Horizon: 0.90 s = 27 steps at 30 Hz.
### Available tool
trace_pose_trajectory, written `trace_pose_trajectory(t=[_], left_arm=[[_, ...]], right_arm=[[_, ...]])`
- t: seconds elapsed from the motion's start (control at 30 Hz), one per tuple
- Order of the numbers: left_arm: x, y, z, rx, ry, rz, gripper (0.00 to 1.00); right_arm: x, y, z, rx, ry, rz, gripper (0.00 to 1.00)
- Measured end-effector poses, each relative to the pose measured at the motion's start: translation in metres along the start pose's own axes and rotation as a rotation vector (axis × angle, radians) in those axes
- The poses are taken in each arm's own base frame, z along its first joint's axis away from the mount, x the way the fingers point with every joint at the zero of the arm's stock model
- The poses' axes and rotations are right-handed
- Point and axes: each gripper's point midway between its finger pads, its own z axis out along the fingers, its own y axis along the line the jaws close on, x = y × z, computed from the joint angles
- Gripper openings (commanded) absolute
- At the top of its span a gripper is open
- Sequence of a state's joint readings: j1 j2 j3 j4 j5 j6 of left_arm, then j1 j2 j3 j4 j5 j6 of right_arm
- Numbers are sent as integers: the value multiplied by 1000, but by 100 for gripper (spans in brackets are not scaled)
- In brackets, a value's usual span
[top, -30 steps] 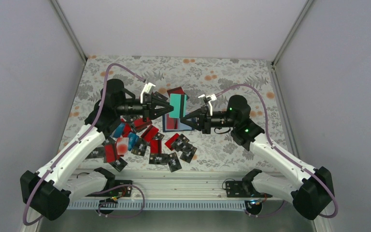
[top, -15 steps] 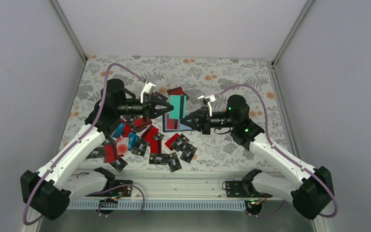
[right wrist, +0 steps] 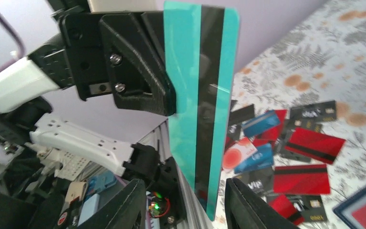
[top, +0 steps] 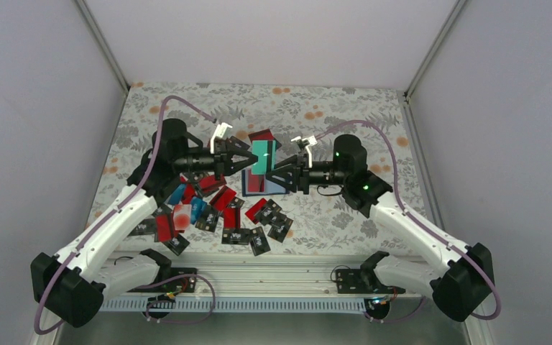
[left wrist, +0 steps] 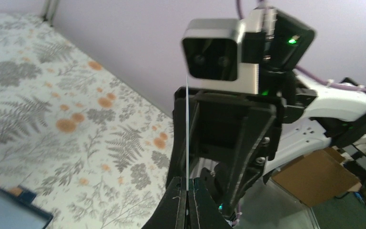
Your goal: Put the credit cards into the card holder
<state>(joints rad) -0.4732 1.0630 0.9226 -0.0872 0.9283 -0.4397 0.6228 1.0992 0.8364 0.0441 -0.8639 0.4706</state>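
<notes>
A teal credit card (top: 261,157) with a black stripe (right wrist: 208,95) is held on edge above the table, with my left gripper (top: 248,159) shut on its left side. From the left wrist it shows edge-on as a thin white line (left wrist: 187,133) rising from the shut jaws (left wrist: 189,191). My right gripper (top: 274,174) faces it, open; its fingers (right wrist: 129,205) stand either side of the card's lower end without touching. The navy card holder (top: 282,188) lies open below them, a red card in it. Several more credit cards (top: 219,212) lie scattered at the front left.
A red card (top: 262,135) lies just behind the holder. The pile of red, black and blue cards (right wrist: 295,152) spreads beneath the left arm. Grey walls enclose the floral table (top: 345,115) on three sides. The two wrists are close, nearly nose to nose.
My right gripper has opened and let go of the teal card, and that arm has shifted a little left. My left gripper has closed fully on the card.
</notes>
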Motion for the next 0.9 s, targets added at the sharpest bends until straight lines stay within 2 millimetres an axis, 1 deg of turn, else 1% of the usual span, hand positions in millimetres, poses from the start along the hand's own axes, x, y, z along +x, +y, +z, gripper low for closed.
trace_pose_trajectory(t=[0.13, 0.17, 0.3, 0.47, 0.63, 0.77, 0.9], left_arm=[[16, 23, 1, -79, 15, -52, 2], [21, 29, 0, -101, 21, -68, 2], [36, 57, 0, -190, 38, -130, 2], [56, 95, -1, -287, 69, -213, 2], [72, 124, 1, -367, 99, -276, 2], [87, 152, 2, -457, 123, -333, 2], [104, 174, 6, -503, 158, -398, 2]], right_arm=[[8, -22, 0, 94, 15, 33, 64], [9, -28, 0, 121, 18, 42, 67], [14, -59, -4, 252, 18, 85, 72], [27, -104, -9, 399, 38, 164, 76], [40, -126, -6, 450, 73, 221, 74], [43, -144, 4, 470, 102, 263, 70], [49, -164, 15, 489, 138, 319, 66]])
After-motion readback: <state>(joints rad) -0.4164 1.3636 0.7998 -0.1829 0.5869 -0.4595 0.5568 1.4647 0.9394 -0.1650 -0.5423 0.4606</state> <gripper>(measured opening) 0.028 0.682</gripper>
